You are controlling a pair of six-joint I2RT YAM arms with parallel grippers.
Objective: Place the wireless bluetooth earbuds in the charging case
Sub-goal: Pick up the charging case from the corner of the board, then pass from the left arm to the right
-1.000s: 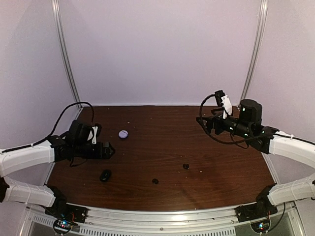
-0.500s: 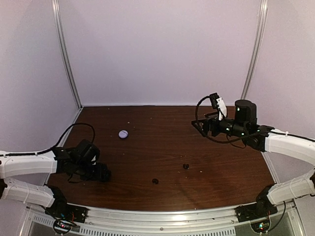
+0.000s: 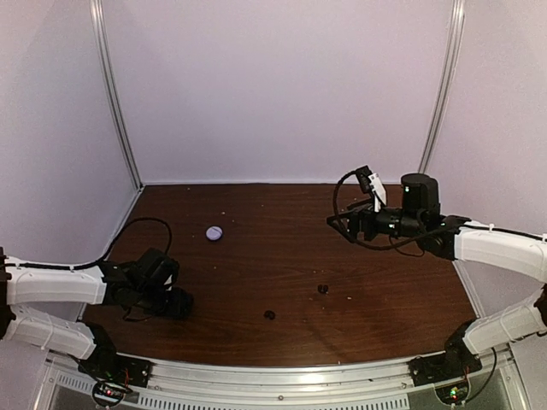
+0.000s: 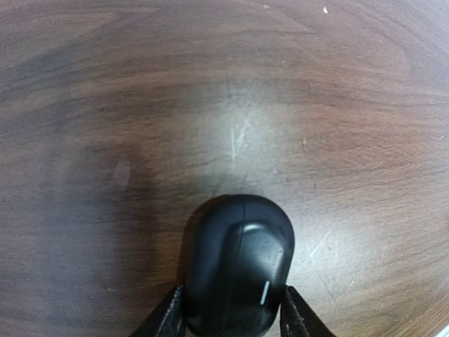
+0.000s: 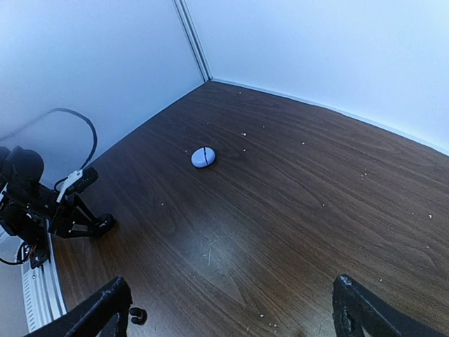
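Two cases, both closed, contents can't be seen. The black charging case [image 4: 238, 267] lies on the table [image 3: 282, 213] at the near left, close to the left edge. It has a lid seam and a small white mark on top. The pale round case [image 3: 214, 232] sits further back on the left, on its own, with a dark slit on its lid.

Two black earbuds are visible, both loose on the wood. One [image 3: 269, 314] is near the front edge at centre. The other [image 3: 323, 289] is to its right and a bit further back. They lie apart from each other and well apart from either case.

The left gripper [image 4: 233, 309] is low at the black case, fingers [image 4: 168, 316] closed against its two sides. In the top view the case is hidden under that gripper [image 3: 178, 304].

The right gripper [image 5: 231, 319] is raised over the right-rear of the table, spread wide with nothing between its fingers [image 5: 105, 309]. It faces across toward the pale case [image 5: 203, 156].

Open wood fills the middle and back; white walls [image 3: 273, 85] close off the rear and sides.
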